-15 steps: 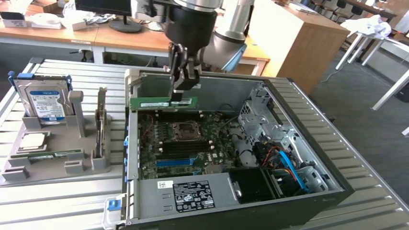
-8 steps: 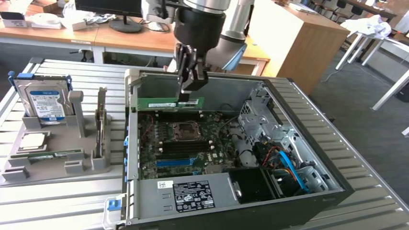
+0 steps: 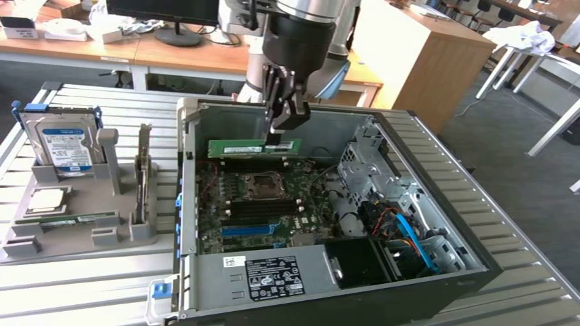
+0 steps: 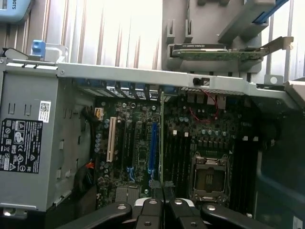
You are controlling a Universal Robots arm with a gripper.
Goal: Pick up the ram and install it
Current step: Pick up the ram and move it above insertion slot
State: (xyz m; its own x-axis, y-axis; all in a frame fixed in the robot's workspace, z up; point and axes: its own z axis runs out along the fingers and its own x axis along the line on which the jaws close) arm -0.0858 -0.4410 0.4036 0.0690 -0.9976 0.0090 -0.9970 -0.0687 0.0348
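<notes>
A workroom with wooden desks and a monitor lies behind a slatted metal table [image 3: 91, 299], and on that table an open computer case [image 3: 471, 272] rests on its side with its motherboard [image 3: 263, 204] facing up. The gripper [image 3: 276, 139] hangs above the middle of the case, its fingers closed tight on the ram stick [image 3: 254, 147]. The stick is held by its upper edge, long side level, clear above the board and over the area just in front of the processor socket [image 3: 265, 183]. It touches nothing but the fingers. In the wrist view the gripper [image 4: 163, 193] shows as two dark fingertips pressed together on the ram stick [image 4: 162, 138], which is seen edge-on as a thin green line running across the motherboard [image 4: 138, 143], between the blue slot [image 4: 153, 148] and the processor socket [image 4: 209, 179]. At the exterior view's left sits a grey holder [image 3: 64, 238] – it carries an upright hard drive [image 3: 64, 146], a processor chip [image 3: 47, 199], another slim green board [image 3: 68, 219] lying flat, and an expansion card [image 3: 142, 176] standing on edge. A grey power supply [image 3: 263, 272] with a black label fills the case's near corner.
</notes>
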